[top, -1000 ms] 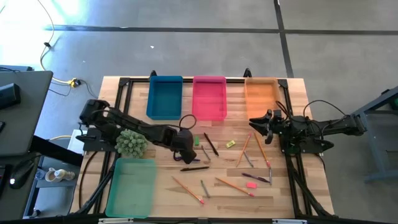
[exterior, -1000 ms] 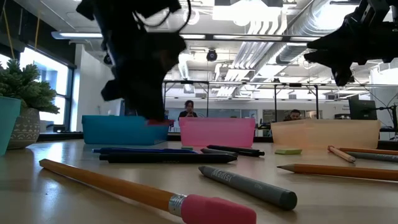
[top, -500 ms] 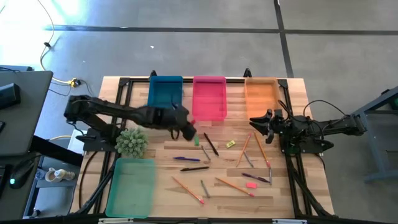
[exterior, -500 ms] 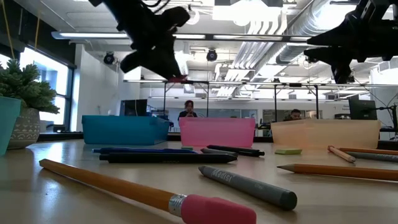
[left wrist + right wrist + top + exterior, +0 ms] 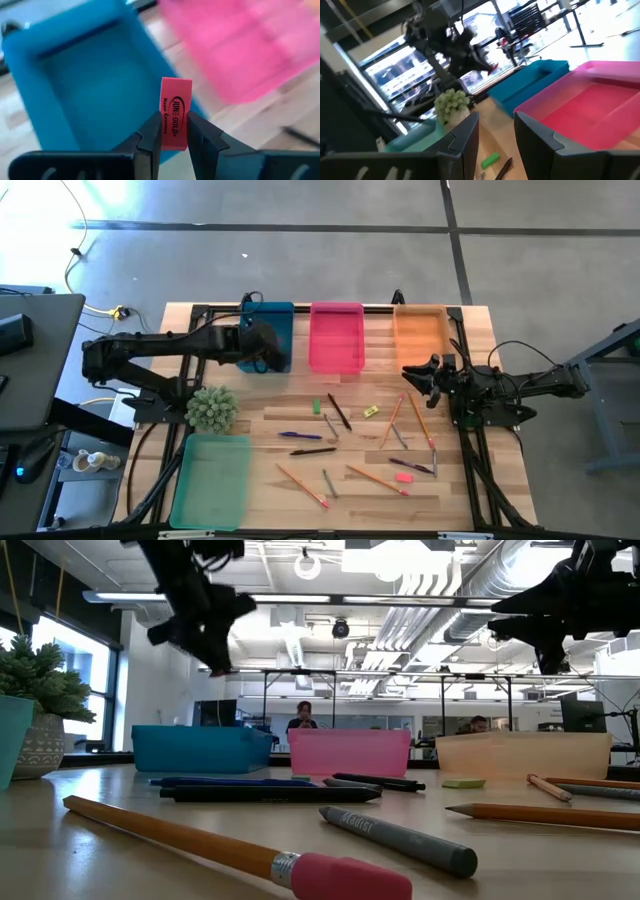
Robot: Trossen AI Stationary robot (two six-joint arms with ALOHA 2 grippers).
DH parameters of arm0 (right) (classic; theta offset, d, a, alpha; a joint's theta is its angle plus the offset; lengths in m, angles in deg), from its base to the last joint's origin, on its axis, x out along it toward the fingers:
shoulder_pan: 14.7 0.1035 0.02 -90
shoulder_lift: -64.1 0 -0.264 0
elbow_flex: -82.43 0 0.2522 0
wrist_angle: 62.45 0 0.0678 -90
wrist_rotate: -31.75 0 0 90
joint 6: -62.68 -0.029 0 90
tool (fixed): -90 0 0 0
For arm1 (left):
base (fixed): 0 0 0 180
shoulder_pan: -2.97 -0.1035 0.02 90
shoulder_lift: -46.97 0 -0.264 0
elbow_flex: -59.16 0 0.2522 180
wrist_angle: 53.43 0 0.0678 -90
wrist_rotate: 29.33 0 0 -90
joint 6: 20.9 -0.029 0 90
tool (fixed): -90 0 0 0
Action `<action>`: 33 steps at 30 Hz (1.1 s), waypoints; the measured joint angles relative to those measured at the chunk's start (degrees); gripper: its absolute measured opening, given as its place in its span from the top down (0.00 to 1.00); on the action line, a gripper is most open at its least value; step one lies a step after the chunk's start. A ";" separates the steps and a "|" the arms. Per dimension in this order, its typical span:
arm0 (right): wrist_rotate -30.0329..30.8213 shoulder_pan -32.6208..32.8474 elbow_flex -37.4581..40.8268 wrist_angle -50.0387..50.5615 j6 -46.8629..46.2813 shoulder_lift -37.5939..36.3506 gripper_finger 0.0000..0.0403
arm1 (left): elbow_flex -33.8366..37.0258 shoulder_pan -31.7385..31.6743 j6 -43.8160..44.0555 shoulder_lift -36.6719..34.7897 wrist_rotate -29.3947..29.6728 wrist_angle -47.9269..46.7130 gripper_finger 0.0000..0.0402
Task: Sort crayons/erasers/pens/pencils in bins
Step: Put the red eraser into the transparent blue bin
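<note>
The left gripper is closed on a small red rectangular eraser with black print and holds it in the air above the shallow blue plastic bin, probably over its right part. The right gripper hangs with its fingers apart beside the shallow orange plastic bin, above the wooden table.

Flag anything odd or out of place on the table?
One oddity: the potted plant stands among the bins, beside the green bin. Otherwise the left end effector holds a red eraser over the blue bin.
</note>
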 joint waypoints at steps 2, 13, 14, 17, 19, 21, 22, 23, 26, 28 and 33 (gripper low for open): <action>0.95 0.00 0.00 -0.01 -0.65 0.00 0.71 | 1.38 -1.96 0.00 0.10 -1.96 0.72 0.83; 6.89 0.00 0.00 -3.91 -0.74 0.00 0.71 | 5.11 -10.79 -2.40 3.02 -7.14 3.27 0.83; 7.96 0.00 0.00 -4.78 -0.70 0.00 0.71 | 5.11 -11.40 -2.98 3.76 -7.68 3.26 0.83; 10.50 0.01 0.00 -6.89 -0.38 0.00 0.71 | 5.13 -13.13 -4.72 6.15 -8.52 3.22 0.83; 11.46 0.00 0.00 -8.09 -0.36 0.00 0.71 | 5.13 -14.17 -5.95 7.76 -8.62 3.26 0.83; 11.65 0.00 0.00 -9.48 -0.29 0.02 0.71 | 5.13 -15.04 -6.89 9.23 -9.68 3.86 0.83; 11.66 0.00 0.00 -10.11 -0.26 0.02 0.71 | 5.13 -15.49 -7.34 9.97 -10.74 4.66 0.83; 11.65 0.02 0.00 -10.71 -0.27 0.02 0.71 | 5.13 -15.93 -7.77 10.62 -11.80 5.35 0.83; 11.66 0.02 0.00 -12.01 -0.25 0.02 0.71 | 5.13 -17.10 -8.74 12.18 -13.52 7.59 0.83; 11.92 0.00 0.00 -12.58 -0.26 0.11 0.71 | 5.13 -17.91 -8.98 13.02 -14.43 8.52 0.83; 13.09 0.00 -3.76 -7.91 -0.08 1.40 0.71 | 5.13 -19.79 -8.99 13.76 -17.61 9.30 0.83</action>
